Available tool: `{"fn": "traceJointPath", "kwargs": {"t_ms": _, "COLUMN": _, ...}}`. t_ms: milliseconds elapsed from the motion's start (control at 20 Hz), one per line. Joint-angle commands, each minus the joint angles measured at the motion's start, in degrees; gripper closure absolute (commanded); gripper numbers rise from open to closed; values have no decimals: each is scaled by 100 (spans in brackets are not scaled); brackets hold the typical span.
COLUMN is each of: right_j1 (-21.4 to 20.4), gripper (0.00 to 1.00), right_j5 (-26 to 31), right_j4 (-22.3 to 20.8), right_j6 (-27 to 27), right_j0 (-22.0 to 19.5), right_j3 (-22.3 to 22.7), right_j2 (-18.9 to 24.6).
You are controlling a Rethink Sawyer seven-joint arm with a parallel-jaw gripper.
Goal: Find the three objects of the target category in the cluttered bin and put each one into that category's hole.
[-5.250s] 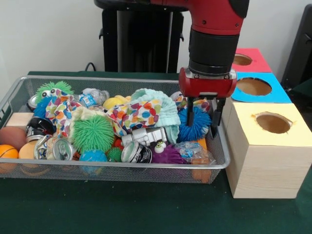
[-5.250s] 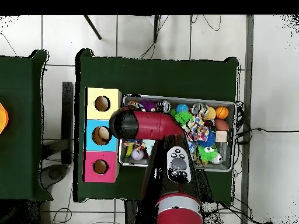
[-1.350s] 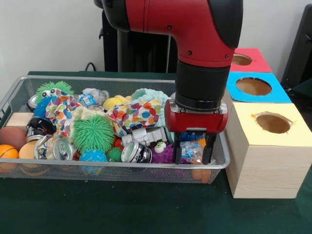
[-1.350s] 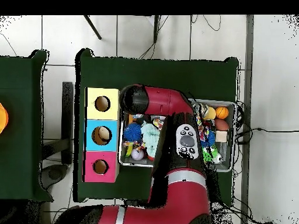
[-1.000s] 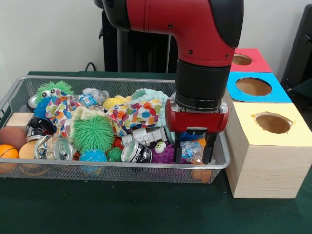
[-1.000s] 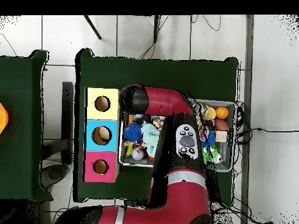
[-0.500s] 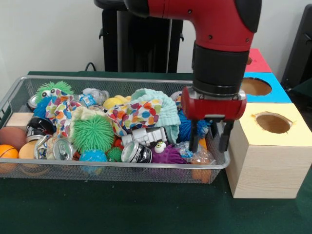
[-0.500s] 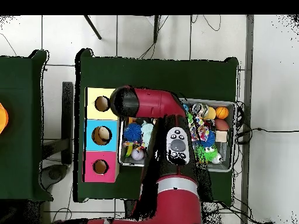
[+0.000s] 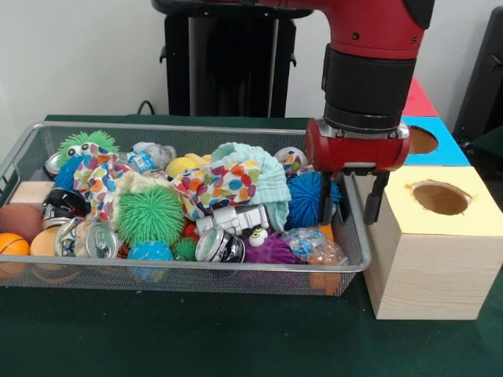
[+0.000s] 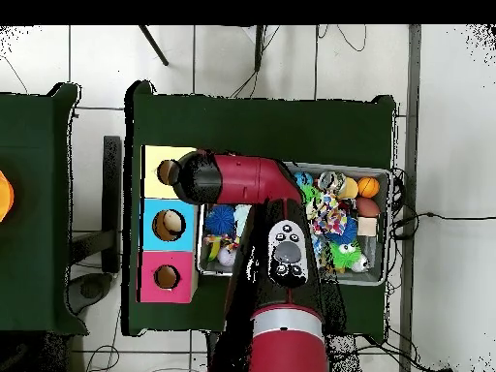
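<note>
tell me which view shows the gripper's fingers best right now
The front view. There the gripper hangs side-on above the wire bin's edge next to the yellow-topped box, both dark fingers apart with nothing between them. In the overhead view the red arm covers the gripper entirely.

arm [image 9: 369,31]: red and black
bench [image 9: 196,338]: dark green
boxes: yellow top [image 9: 440,196], blue top [image 9: 428,141], red top [image 9: 416,98]
cloth [image 9: 220,184]: white, multicoloured spots
spiky ball [image 9: 149,214]: green
</note>
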Motion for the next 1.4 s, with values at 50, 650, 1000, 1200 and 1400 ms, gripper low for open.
{"fn": "traceJointPath", "kwargs": {"t_ms": 50, "right_j1": 75, "gripper": 0, "right_j5": 45, "right_j4": -62, "right_j6": 711, "right_j0": -151, "right_j3": 722, "right_j2": 244}}
{"fn": "traceJointPath", "kwargs": {"t_ms": 650, "right_j1": 325, "gripper": 0, "right_j5": -138, "right_j4": -123, "right_j6": 684, "right_j0": -167, "right_j3": 666, "right_j2": 245}}
{"fn": "traceJointPath", "kwargs": {"t_ms": 1000, "right_j1": 401, "gripper": 0, "right_j5": -207, "right_j4": -172, "right_j6": 580, "right_j0": -246, "right_j3": 634, "right_j2": 284}}
{"fn": "traceJointPath", "kwargs": {"t_ms": 1200, "right_j1": 523, "gripper": 0, "right_j5": -201, "right_j4": -216, "right_j6": 444, "right_j0": -353, "right_j3": 540, "right_j2": 329}}
{"fn": "traceJointPath", "kwargs": {"t_ms": 1400, "right_j1": 554, "gripper": 0, "right_j5": -225, "right_j4": -246, "right_j6": 407, "right_j0": -397, "right_j3": 558, "right_j2": 342}}
